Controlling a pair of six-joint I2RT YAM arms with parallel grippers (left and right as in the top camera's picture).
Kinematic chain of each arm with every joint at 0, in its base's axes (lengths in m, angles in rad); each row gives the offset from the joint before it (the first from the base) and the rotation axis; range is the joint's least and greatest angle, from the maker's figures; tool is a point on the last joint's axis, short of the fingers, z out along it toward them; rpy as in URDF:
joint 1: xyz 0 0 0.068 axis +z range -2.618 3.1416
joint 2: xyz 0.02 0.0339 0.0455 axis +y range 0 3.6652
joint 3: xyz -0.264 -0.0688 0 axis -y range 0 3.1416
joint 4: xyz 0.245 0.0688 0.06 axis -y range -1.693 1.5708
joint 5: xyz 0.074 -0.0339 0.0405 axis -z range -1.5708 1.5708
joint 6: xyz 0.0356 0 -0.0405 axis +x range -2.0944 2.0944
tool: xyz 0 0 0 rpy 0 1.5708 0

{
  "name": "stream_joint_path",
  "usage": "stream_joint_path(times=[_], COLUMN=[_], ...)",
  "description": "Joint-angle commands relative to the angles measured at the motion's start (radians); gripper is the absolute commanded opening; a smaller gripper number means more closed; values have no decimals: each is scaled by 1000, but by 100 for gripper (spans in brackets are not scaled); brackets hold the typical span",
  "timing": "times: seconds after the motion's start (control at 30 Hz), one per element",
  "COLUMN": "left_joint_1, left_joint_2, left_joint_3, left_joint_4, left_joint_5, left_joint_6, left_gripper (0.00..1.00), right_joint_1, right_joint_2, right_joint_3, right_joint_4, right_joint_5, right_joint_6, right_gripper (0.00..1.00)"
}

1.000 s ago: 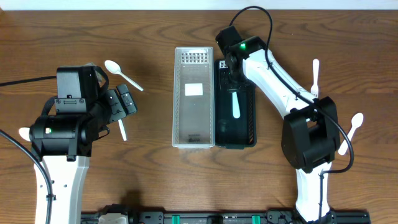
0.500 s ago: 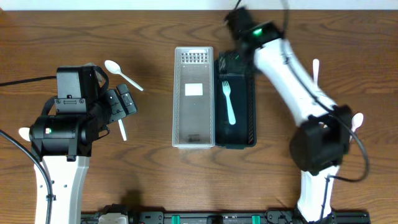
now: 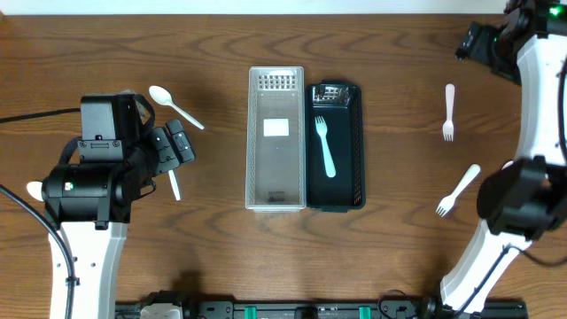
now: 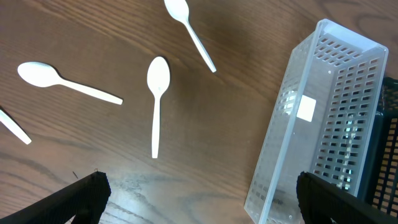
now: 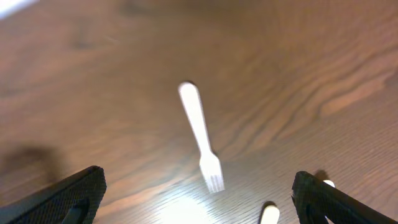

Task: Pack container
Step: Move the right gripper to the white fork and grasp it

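Broadly, the wooden table [image 3: 399,266] splits the work between two arms. The right arm [image 3: 540,106] reaches to the far right corner, and the left arm [image 3: 89,190] sits over the left side. At centre stands a clear perforated basket [image 3: 275,177] with no cutlery that I can see in it. Touching its right wall is a black container [image 3: 356,146] with one mint fork [image 3: 325,146] lying lengthwise inside. Packing looks begun but not finished. Loose cutlery lies on the table: a white fork [image 5: 200,134] and a second white fork [image 3: 458,190] to the right of the containers, and white spoons [image 4: 157,102] to the left.

As I judge it, the next move turns on the white fork. It lies well apart from the black container and on the right arm's side. In the right wrist view it sits ahead of the right fingers [image 5: 74,193], roughly centred between them. Its long axis runs almost straight away from the camera with a slight lean, tines at the near end. The line on which the fingers close would therefore cross the handle, so mostly a descent seems needed. Those fingers are spread wide, holding and touching nothing. The left fingers [image 4: 84,196] are likewise spread wide and bare, with the spoons ahead of them.
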Motion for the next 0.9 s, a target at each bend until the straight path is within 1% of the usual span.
stream_joint_path(times=[0.0,0.23,0.5,0.87], left_joint_1=[-1,-1,-1,-1], left_joint_2=[-1,-1,-1,-1], left_joint_3=[18,18,18,18], left_joint_4=[-5,-6,-6,-6], left_joint_5=[-9,-9,-9,-9], left_joint_6=[9,9,9,9], left_gripper=[98,98,98,98], right_joint_1=[-14,-10,-3,-3], right_joint_2=[95,238,341,367], right_joint_3=[-12,-12,-13,-16], right_joint_4=[-13,-18,-35,-31], right_joint_5=[-12,-27,-29,-58], right_joint_6=[-39,-66,-85,-164], right_gripper=[99,99,99,98])
